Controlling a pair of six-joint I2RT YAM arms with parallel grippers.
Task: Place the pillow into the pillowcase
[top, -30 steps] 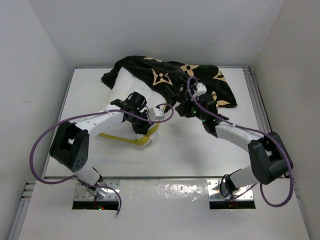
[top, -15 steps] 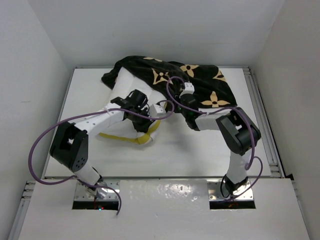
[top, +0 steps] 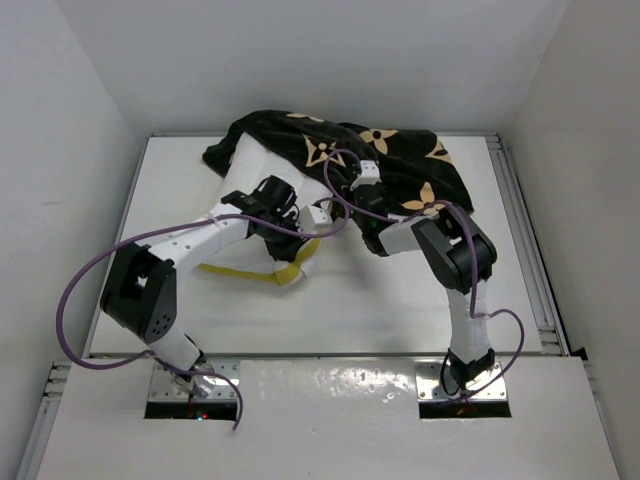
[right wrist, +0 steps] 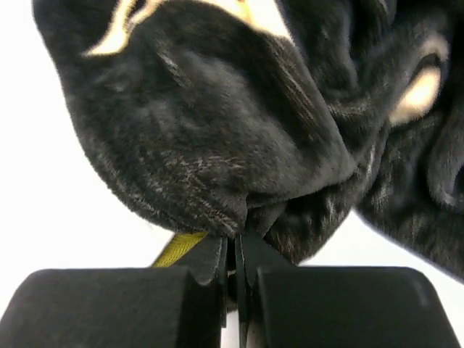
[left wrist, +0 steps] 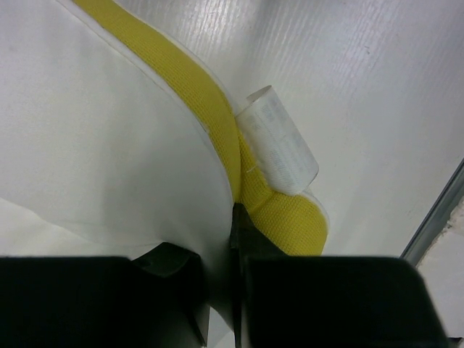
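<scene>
Right wrist view: right gripper (right wrist: pixel 235 243) pinches shut on the plush black pillowcase (right wrist: pixel 217 138) at its hem. Left gripper (left wrist: pixel 235 217) clamps the smooth white pillow (left wrist: pixel 94 145) beside its ribbed yellow band (left wrist: pixel 181 80), a curled label (left wrist: pixel 279 148) at two o'clock. Pillowcase drapes the pillow's twelve-o'clock end on the table (top: pixel 350 310).

The right arm (top: pixel 455 255) has folded in. Its elbow, slung far out to the right of its gripper a second ago, now stands close behind the wrist, and its purple cable (top: pixel 340 165) has swung into a loop ahead of it. The right gripper (right wrist: pixel 233 243) has slid left along the pillowcase (right wrist: pixel 217 145) — closer to the left gripper (left wrist: pixel 233 217) — and its jaws, apart before, have shut on a fold of black hem at the fingertips. The left gripper has edged slightly forward, drawing the pillow (left wrist: pixel 94 145) with it.
</scene>
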